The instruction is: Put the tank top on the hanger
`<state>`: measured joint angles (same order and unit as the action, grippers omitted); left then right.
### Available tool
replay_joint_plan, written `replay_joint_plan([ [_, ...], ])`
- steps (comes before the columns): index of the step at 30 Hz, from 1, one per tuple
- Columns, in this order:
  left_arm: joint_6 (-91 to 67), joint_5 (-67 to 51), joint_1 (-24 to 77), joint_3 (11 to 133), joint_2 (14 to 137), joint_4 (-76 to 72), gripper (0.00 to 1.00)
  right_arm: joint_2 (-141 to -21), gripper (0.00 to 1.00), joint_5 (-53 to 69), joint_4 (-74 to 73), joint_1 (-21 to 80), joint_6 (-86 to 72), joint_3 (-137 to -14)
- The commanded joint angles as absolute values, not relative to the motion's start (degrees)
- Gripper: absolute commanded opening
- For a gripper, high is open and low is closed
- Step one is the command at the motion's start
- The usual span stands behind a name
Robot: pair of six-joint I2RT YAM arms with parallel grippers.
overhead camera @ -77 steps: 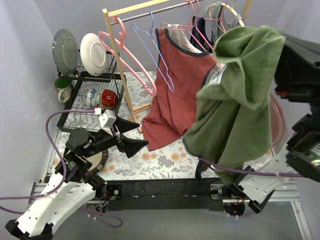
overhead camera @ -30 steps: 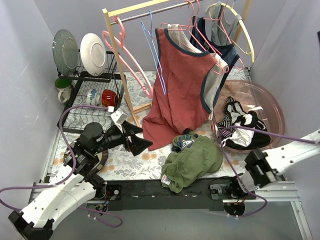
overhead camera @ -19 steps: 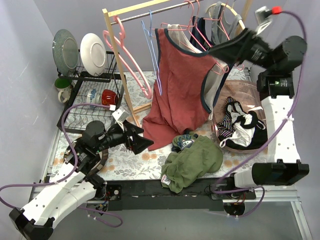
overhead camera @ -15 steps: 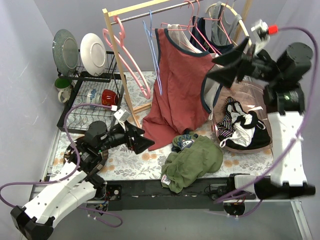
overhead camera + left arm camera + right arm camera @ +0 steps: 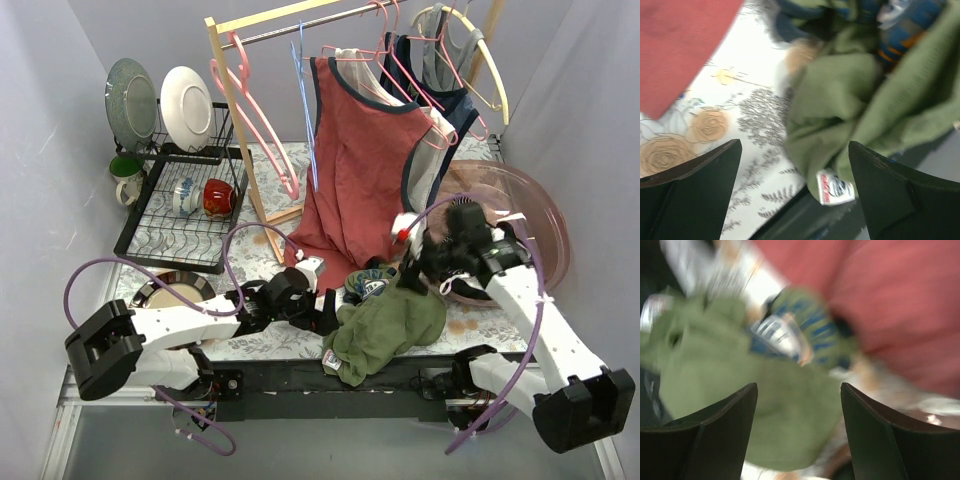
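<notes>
Pale lavender-grey walls (image 5: pixel 45 170) close in on three sides of a worktop (image 5: pixel 268 345) spread with a floral-print cloth. A light wooden garment rack (image 5: pixel 243 150) with a metal rail (image 5: pixel 335 18) stands toward the back, a black wire dish rack (image 5: pixel 140 235) at the left. A dark strip (image 5: pixel 300 385) runs along the near edge. Lighting is soft and even.
</notes>
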<state>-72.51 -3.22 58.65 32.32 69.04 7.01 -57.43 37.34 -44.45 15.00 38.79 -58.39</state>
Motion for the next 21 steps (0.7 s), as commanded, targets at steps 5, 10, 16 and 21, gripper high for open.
replay_joint_plan([
  [5,-76.03,-2.52,58.97,32.26,72.59,-2.54,0.85,-57.82,0.75,19.52,-31.83,35.32,48.87,-42.37],
  [10,-77.25,-7.03,58.97,29.97,73.21,-7.47,0.80,-63.81,0.41,20.03,-32.07,39.63,48.69,-43.68],
  [16,-78.49,-8.96,58.97,27.86,75.49,-11.33,0.69,-55.56,0.01,23.91,-40.13,39.73,50.10,-50.77],
  [21,-78.40,-8.09,58.89,28.65,75.41,-12.30,0.68,-50.99,0.01,21.54,-53.60,37.27,55.54,-64.23],
])
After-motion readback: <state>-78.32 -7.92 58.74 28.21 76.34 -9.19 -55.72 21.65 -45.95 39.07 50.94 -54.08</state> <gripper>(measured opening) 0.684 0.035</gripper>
